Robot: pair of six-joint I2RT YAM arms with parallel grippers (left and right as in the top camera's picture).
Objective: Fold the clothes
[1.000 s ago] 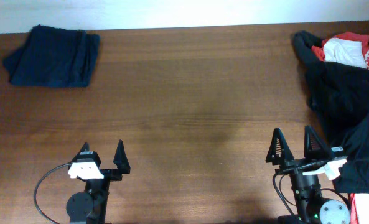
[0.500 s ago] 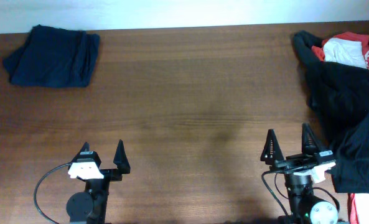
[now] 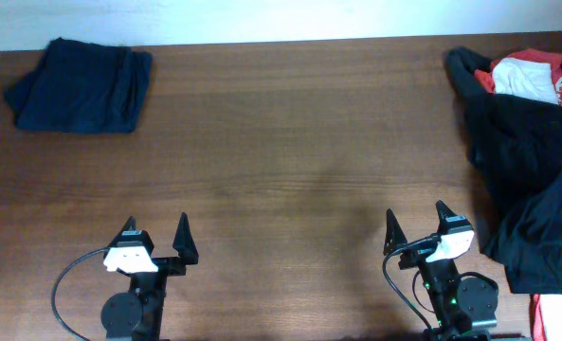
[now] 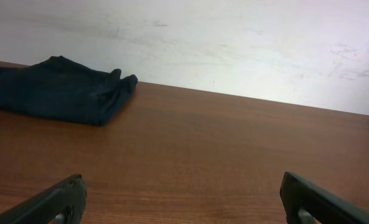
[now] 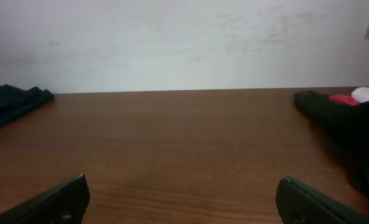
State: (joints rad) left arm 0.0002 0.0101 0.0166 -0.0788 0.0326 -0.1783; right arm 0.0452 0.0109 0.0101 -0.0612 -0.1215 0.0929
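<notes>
The folded dark navy garment (image 3: 80, 85) lies at the table's far left corner; it also shows in the left wrist view (image 4: 60, 90) and at the left edge of the right wrist view (image 5: 13, 102). A black garment (image 3: 527, 161) is heaped along the right edge with a red-and-white garment (image 3: 527, 78) on top; both show at the right of the right wrist view (image 5: 346, 115). My left gripper (image 3: 154, 235) is open and empty near the front left. My right gripper (image 3: 416, 225) is open and empty near the front right, left of the black heap.
The brown wooden table (image 3: 290, 142) runs to a white wall at the back. A red-and-white bit of cloth (image 3: 557, 317) sits at the front right corner. Black cables loop beside each arm base.
My right gripper has swung left, away from the black heap, and turned a little counter-clockwise. The left arm has not moved.
</notes>
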